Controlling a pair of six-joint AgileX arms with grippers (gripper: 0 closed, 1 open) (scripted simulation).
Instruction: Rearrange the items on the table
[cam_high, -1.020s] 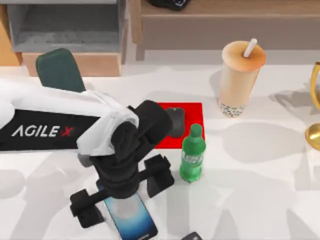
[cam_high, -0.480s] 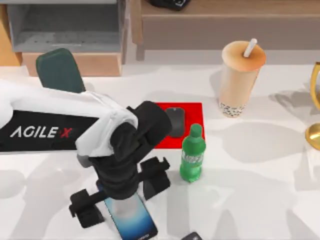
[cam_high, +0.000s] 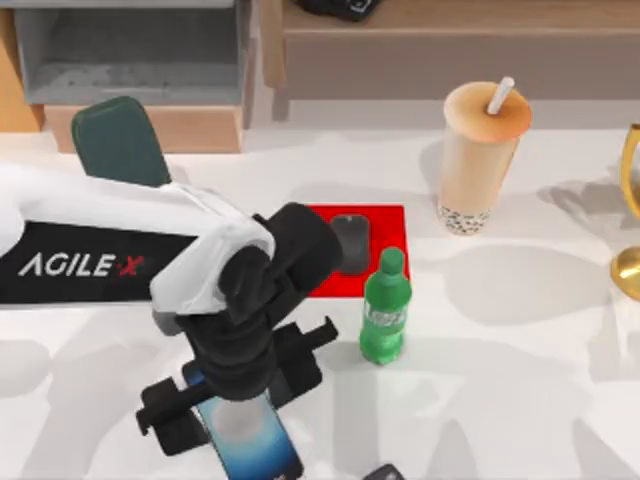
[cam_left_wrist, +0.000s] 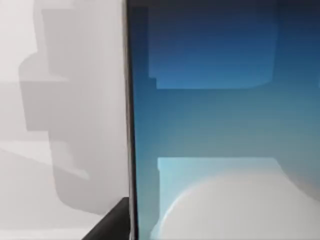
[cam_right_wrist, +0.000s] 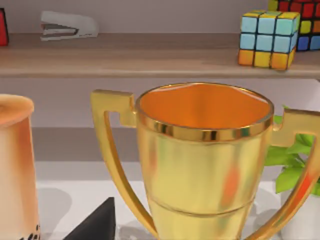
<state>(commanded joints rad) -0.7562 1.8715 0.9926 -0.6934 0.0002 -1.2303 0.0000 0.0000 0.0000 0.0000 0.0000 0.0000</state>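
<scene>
The black smartphone (cam_high: 245, 442) lies face up near the table's (cam_high: 520, 380) front edge, its blue-white screen (cam_left_wrist: 225, 125) close under the left wrist camera. My left gripper (cam_high: 235, 390) is down over it, a dark finger (cam_left_wrist: 112, 225) against the phone's side edge, shut on it. The dark grey mouse (cam_high: 351, 243) rests on the red mat (cam_high: 385, 225) behind. At the back right stands the tan bubble-tea cup (cam_high: 478, 160) with its white straw, also seen as the cup (cam_right_wrist: 15, 165) in the right wrist view. My right gripper (cam_right_wrist: 95, 222) is parked low, facing the back.
A green soda bottle (cam_high: 384, 308) stands upright just right of my left arm. A gold trophy (cam_high: 628, 230) is at the right edge, close before the right wrist as trophy (cam_right_wrist: 200, 165). Shelves at the back hold a stapler (cam_right_wrist: 67, 25) and colour cube (cam_right_wrist: 264, 39).
The left gripper's fingers have drawn in around the smartphone, and the phone has shifted slightly to the left with them. Everything else stayed put.
</scene>
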